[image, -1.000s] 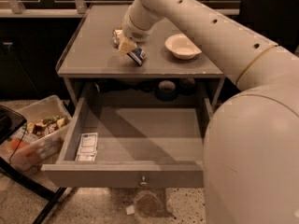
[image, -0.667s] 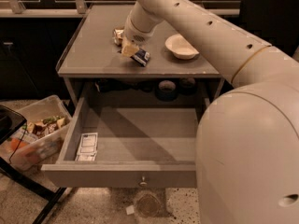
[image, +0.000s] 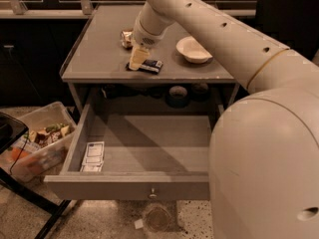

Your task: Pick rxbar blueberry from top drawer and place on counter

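Grey tabletop (image: 99, 49) of a cabinet, with the dark-blue rxbar blueberry (image: 152, 66) lying flat near its front edge. The gripper (image: 138, 61), at the end of a cream arm (image: 224, 34), points down onto the bar's left end and is open, having just let go of it. A white bowl (image: 192, 50) sits to the right, a crumpled packet (image: 127, 38) just behind. Below, the top drawer (image: 129, 187) stands pulled open, with white packets (image: 93, 156) in its front left corner.
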You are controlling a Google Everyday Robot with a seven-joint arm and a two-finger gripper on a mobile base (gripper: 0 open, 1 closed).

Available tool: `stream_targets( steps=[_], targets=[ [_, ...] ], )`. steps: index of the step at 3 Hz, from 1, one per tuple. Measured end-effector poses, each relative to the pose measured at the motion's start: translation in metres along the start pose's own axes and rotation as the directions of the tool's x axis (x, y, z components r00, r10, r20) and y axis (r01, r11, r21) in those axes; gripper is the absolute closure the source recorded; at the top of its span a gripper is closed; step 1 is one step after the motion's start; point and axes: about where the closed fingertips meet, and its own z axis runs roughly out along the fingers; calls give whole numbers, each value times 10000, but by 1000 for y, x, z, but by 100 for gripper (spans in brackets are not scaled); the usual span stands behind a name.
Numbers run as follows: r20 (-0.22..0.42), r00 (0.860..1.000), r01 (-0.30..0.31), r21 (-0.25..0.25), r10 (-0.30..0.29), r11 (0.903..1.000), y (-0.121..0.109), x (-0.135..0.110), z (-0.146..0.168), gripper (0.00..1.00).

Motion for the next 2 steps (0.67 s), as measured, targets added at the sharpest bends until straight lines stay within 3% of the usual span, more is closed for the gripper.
stream_targets(
  steps=[1, 2],
  targets=[
    [0, 10000, 0, -1, 0, 10000, 0, 0, 0, 0],
    [0, 10000, 0, -1, 0, 10000, 0, 0, 0, 0]
  ],
)
